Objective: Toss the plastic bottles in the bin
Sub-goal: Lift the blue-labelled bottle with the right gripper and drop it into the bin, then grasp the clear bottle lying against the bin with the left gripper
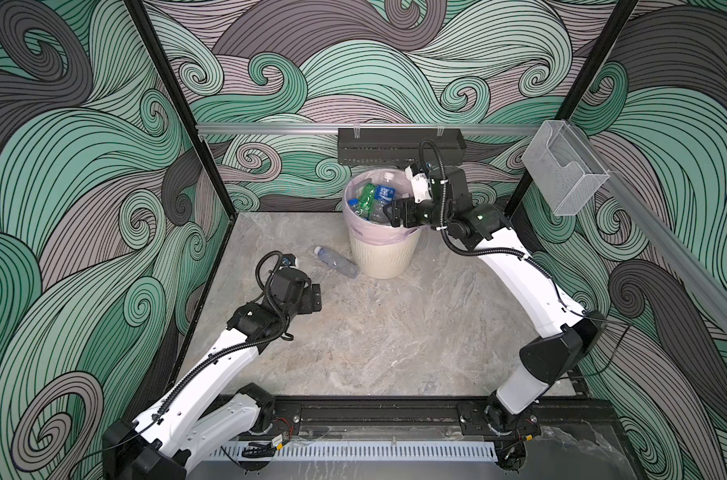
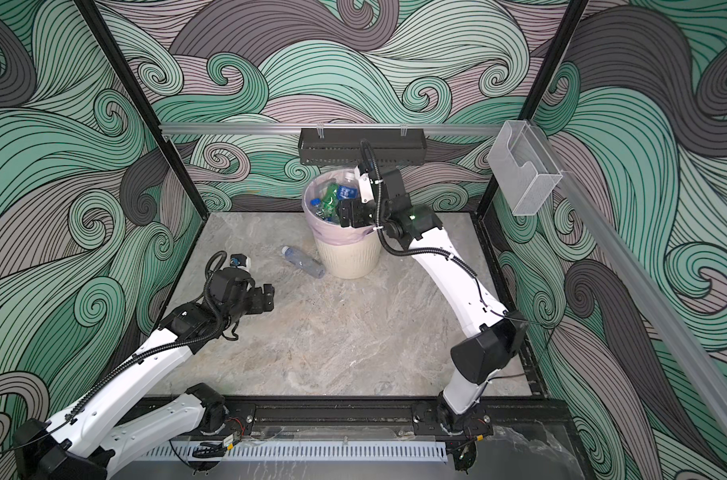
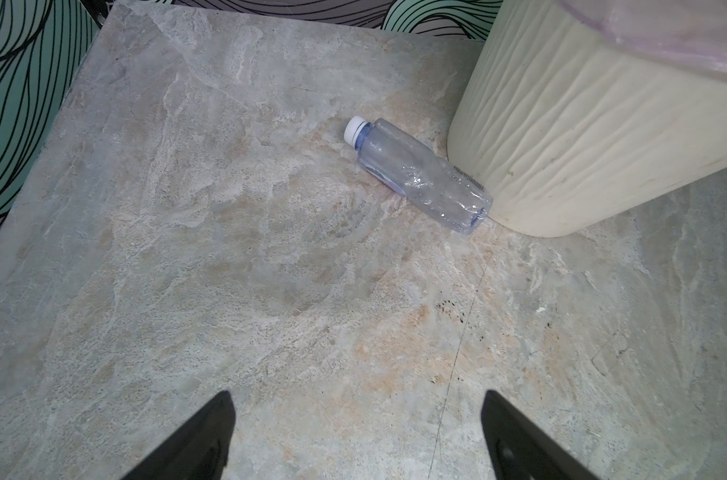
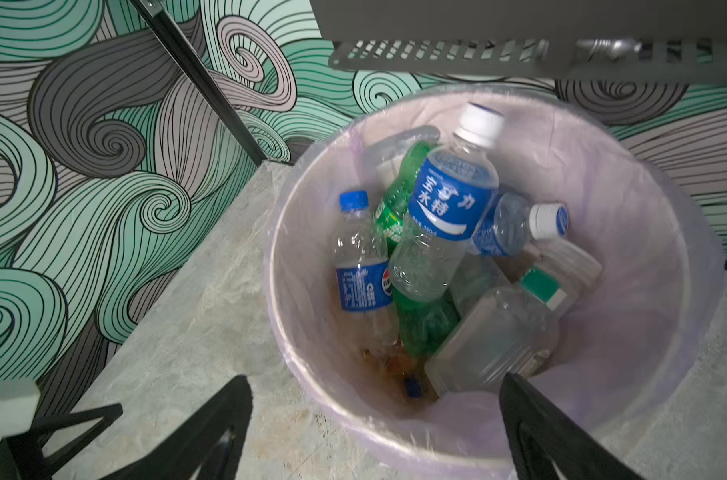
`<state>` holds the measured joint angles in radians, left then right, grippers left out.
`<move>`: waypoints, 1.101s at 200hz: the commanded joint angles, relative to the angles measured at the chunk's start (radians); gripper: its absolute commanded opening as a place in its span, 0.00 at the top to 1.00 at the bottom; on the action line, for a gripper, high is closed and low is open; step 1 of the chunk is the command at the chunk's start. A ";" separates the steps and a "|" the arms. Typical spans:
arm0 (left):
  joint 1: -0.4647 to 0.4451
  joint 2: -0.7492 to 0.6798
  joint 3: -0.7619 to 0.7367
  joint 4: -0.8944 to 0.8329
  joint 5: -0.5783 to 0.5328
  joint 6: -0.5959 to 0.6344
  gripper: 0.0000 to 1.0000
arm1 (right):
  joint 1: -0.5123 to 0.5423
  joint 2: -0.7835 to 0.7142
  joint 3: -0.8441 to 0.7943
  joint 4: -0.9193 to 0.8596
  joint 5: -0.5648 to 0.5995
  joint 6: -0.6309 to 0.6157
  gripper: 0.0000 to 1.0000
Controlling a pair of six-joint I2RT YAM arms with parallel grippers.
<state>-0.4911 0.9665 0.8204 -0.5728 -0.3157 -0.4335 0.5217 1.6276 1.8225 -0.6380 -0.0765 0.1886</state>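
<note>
The cream ribbed bin [image 1: 384, 253] [image 2: 349, 259] with its pink liner stands at the back of the floor and holds several plastic bottles [image 1: 374, 197] [image 4: 445, 216], clear with blue labels and green. My right gripper [image 1: 390, 214] [image 4: 374, 378] hovers open over the bin's near rim [image 4: 395, 419] with nothing between its jaws. One clear bottle [image 1: 337, 262] [image 2: 303, 261] [image 3: 420, 174] with a white cap lies on the floor, its base against the bin's wall [image 3: 582, 137]. My left gripper [image 1: 315, 297] [image 3: 355, 395] is open and empty, low over the floor short of that bottle.
A black perforated tray [image 1: 399, 151] hangs on the rear rail just above the bin. A silver-white mesh basket [image 1: 561, 174] is mounted on the right rail. Patterned walls and black frame posts enclose the marble floor [image 1: 374, 340].
</note>
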 commanded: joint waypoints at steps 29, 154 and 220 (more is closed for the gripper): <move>0.011 0.167 0.099 0.053 0.010 -0.011 0.05 | -0.011 -0.303 -0.283 0.122 0.048 -0.014 0.01; 0.061 0.763 0.487 0.068 -0.034 -0.290 0.05 | -0.048 -0.582 -0.658 0.130 0.117 0.020 0.00; 0.121 0.897 0.552 0.117 0.050 -0.430 0.05 | -0.057 -0.601 -0.700 0.139 0.120 0.009 0.00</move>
<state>-0.4000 1.8294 1.3396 -0.4923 -0.3214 -0.7944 0.4725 1.0286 1.1461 -0.5182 0.0273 0.2012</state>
